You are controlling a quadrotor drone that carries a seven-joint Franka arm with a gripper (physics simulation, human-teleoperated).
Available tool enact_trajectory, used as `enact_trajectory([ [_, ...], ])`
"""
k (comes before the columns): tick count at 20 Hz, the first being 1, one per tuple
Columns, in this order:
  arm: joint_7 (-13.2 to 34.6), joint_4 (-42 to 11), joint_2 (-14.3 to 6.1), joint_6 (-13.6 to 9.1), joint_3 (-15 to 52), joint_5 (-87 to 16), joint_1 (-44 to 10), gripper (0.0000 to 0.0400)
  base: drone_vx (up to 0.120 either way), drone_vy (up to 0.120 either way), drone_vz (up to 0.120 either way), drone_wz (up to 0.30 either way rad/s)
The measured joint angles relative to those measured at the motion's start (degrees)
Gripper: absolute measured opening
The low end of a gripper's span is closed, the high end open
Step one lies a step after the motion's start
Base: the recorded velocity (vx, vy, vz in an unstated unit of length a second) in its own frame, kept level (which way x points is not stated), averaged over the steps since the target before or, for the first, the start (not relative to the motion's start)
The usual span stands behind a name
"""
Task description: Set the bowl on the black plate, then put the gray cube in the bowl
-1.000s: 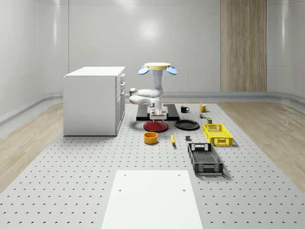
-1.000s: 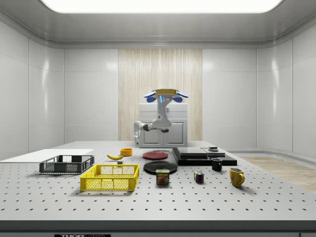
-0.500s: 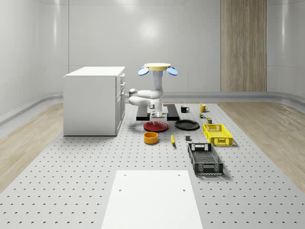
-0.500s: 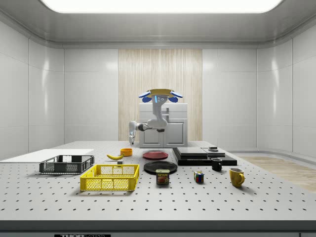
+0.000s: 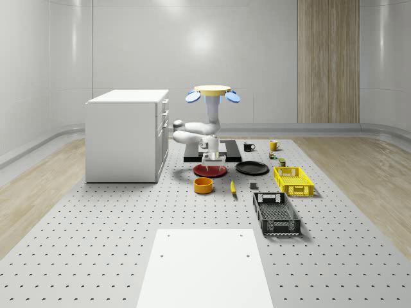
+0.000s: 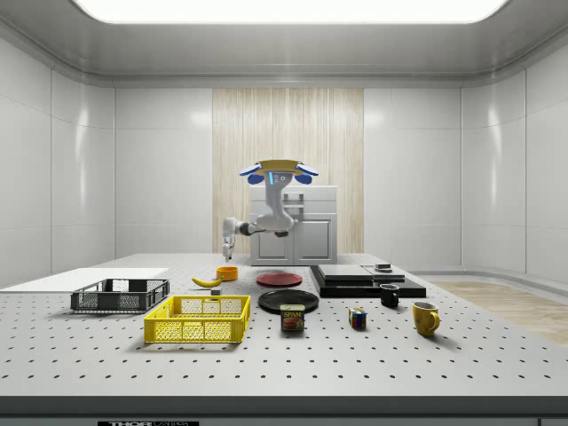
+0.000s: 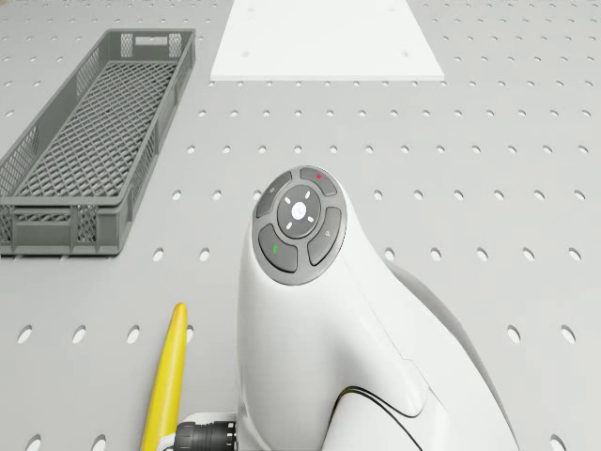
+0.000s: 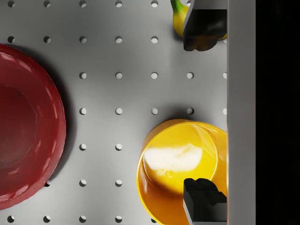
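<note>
The yellow bowl [image 5: 203, 185] [image 6: 227, 273] stands on the table next to the red plate [image 5: 210, 170], at the side toward the whole-scene camera. The black plate [image 5: 252, 168] [image 6: 288, 300] lies to the whole-scene view's right of the red one. A small gray cube [image 5: 253, 187] [image 6: 216, 292] sits between the banana and the crates. The drone [image 5: 212, 93] [image 6: 277, 169] hovers over the plates, with its arm reaching down. My gripper [image 6: 228, 251] [image 8: 206, 117] hangs open a little above the bowl [image 8: 180, 168]. One fingertip [image 8: 204, 204] shows over the bowl's rim, the other over the banana [image 8: 180, 18].
A banana [image 5: 232, 187] lies beside the bowl. A yellow crate [image 5: 293, 180] and a gray crate [image 5: 276, 213] stand at the whole-scene view's right. The white cabinet [image 5: 127, 135] is at the left. Two mugs [image 5: 249, 147], a can [image 6: 293, 318] and a white slab [image 5: 204, 266] are farther off.
Drone and arm have shifted toward the side view's left, carrying the gripper from over the red plate to over the bowl. Objects on the table have not moved.
</note>
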Motion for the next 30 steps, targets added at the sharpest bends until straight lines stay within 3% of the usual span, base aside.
enact_trajectory([
  [6, 0.07, 0.02, -0.43, 0.4, 0.06, 0.17, -0.09, 0.04, 0.087, 0.0, 0.0, 0.0],
  [13, -2.02, 0.14, -1.16, 1.19, -0.17, 0.14, 1.89, 0.04, 0.006, 0.0, 0.0, 0.0],
  [30, -3.72, 3.14, -2.0, 5.92, -11.04, -9.91, 1.67, 0.04, 0.0, 0.0, 0.0, 0.0],
])
